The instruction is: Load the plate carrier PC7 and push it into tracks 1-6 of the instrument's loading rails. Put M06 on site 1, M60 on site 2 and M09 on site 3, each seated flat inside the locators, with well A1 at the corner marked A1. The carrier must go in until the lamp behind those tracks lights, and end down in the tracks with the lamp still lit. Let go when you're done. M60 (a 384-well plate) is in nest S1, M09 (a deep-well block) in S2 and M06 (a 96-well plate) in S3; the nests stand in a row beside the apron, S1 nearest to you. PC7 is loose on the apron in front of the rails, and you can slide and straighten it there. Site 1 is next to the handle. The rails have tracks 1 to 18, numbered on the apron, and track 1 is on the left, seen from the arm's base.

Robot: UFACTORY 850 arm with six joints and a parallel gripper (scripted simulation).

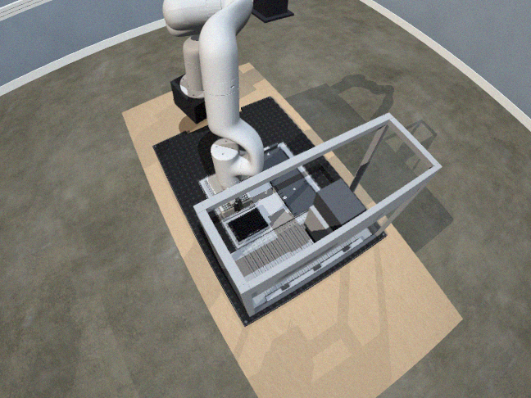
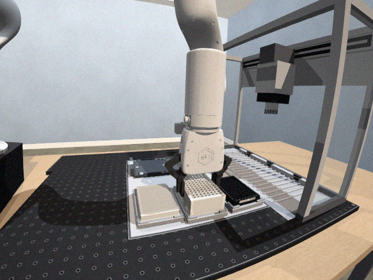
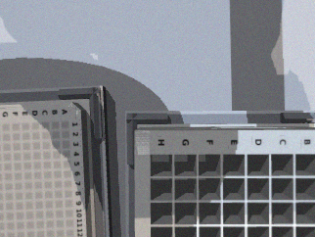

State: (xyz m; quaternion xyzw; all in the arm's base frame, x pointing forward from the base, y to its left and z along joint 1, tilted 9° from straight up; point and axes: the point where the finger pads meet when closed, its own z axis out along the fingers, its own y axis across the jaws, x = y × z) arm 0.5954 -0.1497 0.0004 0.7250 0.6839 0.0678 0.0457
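the pincer (image 2: 198, 180) is clamped on the deep-well block (image 2: 204, 195) in the middle nest, with one finger (image 2: 180, 184) down in the narrow gap toward the pale plate (image 2: 156, 201) and the other in the gap toward the black plate (image 2: 238, 190). both neighbours stand just beside the block, so there is little side room. straight up is free. toward the rails (image 2: 265, 177) the instrument's grey frame (image 2: 323, 120) crosses overhead, and its pipetting head (image 2: 274, 78) hangs inside, well to the side of the arm. the dark carrier (image 2: 149, 168) lies behind the nests on the apron. the perforated table (image 2: 75, 241) in front of the nests leaves open room.
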